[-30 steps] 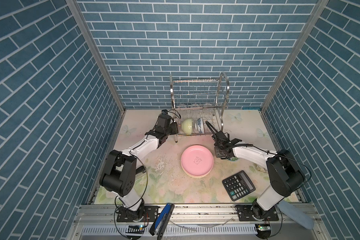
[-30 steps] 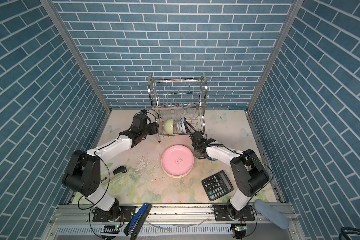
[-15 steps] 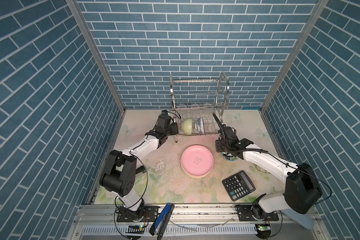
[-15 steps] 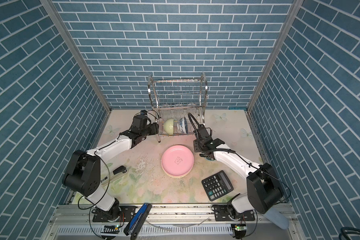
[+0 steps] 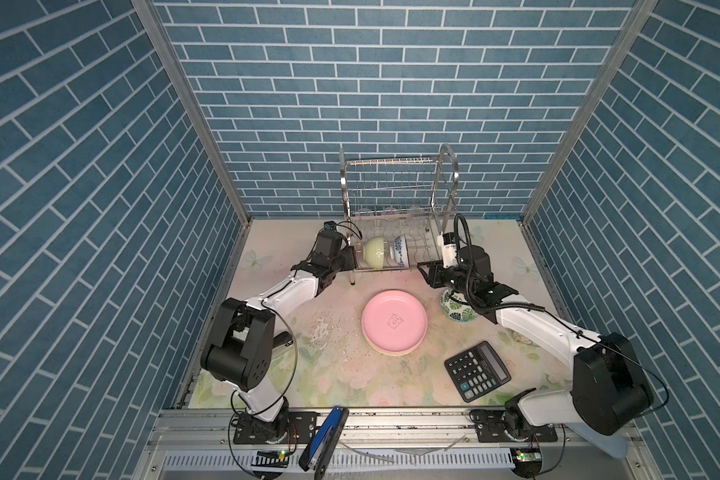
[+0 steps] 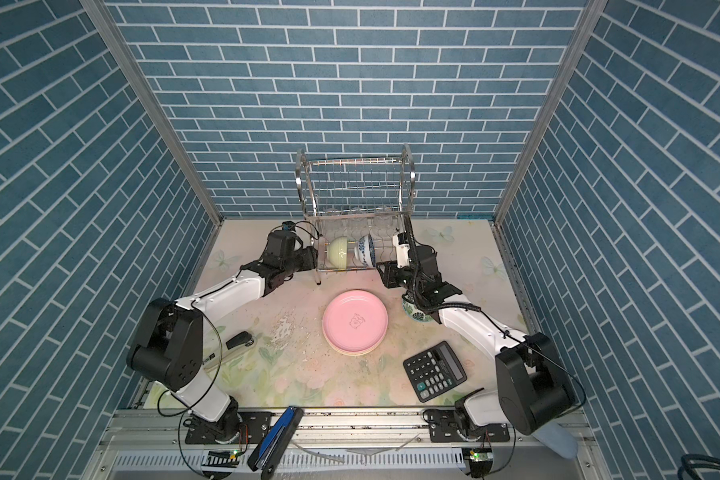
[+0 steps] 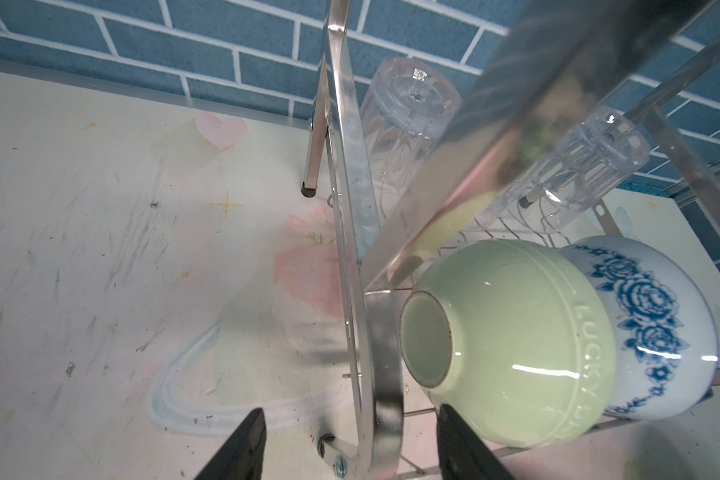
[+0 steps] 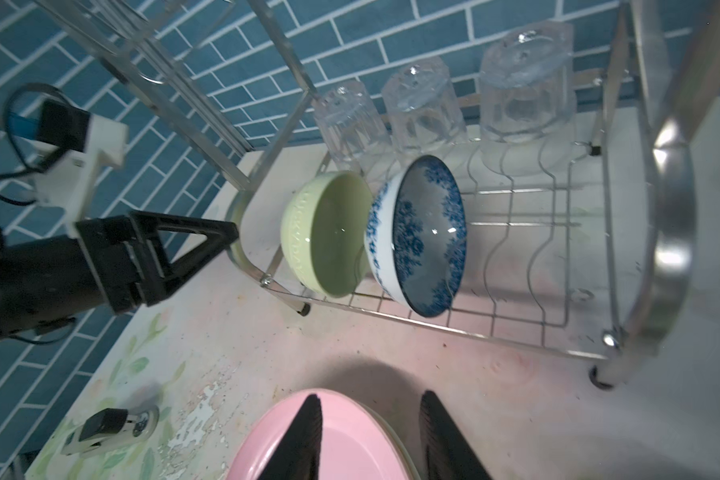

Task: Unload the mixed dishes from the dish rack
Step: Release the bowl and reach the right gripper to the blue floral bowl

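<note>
Glasses [image 8: 422, 106] in dish rack [image 8: 674, 232]: three from right wrist, two from left

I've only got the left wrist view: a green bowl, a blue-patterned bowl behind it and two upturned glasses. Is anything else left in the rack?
Observer: Yes, a third glass stands upside down in the same back row, beyond the two you see.
Operator: Is the right gripper holding anything?
Observer: No. The right gripper is open and empty, close to the rack at the front corner on its own side.
</note>
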{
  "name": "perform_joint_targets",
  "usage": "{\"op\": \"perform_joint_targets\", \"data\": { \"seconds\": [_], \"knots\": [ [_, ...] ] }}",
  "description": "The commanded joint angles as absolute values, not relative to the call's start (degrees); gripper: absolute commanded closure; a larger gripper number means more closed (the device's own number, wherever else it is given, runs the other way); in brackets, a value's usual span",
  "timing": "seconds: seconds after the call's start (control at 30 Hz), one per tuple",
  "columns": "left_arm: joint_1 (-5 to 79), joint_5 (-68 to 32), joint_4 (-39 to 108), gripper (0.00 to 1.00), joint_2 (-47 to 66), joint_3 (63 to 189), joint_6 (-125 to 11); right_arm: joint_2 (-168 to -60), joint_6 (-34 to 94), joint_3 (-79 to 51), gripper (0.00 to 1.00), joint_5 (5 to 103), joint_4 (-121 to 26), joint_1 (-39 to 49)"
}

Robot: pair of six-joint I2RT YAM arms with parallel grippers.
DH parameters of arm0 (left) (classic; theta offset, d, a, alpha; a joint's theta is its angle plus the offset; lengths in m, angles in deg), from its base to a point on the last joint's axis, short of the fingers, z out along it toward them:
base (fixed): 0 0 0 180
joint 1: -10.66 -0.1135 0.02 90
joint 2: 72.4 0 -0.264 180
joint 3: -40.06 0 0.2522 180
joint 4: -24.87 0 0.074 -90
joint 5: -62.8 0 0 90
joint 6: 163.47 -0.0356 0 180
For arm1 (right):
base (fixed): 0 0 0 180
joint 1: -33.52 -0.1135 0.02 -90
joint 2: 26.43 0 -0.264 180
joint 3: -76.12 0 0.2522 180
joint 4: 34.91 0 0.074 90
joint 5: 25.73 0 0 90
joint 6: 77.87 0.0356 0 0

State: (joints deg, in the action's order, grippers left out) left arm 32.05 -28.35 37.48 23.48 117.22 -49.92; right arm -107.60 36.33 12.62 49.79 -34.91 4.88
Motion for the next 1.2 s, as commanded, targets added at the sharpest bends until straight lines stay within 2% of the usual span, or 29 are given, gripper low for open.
{"op": "perform_joint_targets", "data": {
  "seconds": [0.0, 0.3, 0.4, 0.6, 0.8, 1.17],
  "knots": [
    [31.8, -28.0, 37.8, 0.37, 25.3, 118.8, -50.4, -112.3, 37.5, 12.1, 0.61, 43.7, -22.5, 5.9],
    [31.8, -27.5, 37.7, 0.47, 27.4, 119.5, -50.0, -122.5, 37.5, 7.9, 0.61, 43.2, -13.5, 6.3],
    [31.8, -27.8, 37.8, 0.55, 27.5, 119.6, -50.3, -125.0, 37.3, 7.0, 0.61, 43.3, -11.0, 6.4],
    [31.8, -28.8, 38.6, 0.76, 27.6, 120.2, -51.4, -130.0, 38.0, 5.3, 0.61, 44.6, -5.5, 6.5],
    [31.8, -29.0, 39.4, 0.86, 27.7, 120.9, -52.1, -133.1, 38.0, 2.9, 0.61, 46.5, -4.4, 6.6],
    [31.8, -28.6, 40.0, 0.90, 28.2, 121.7, -52.3, -137.7, 42.4, -0.1, 0.61, 44.5, -2.6, 6.6]
  ]
}}
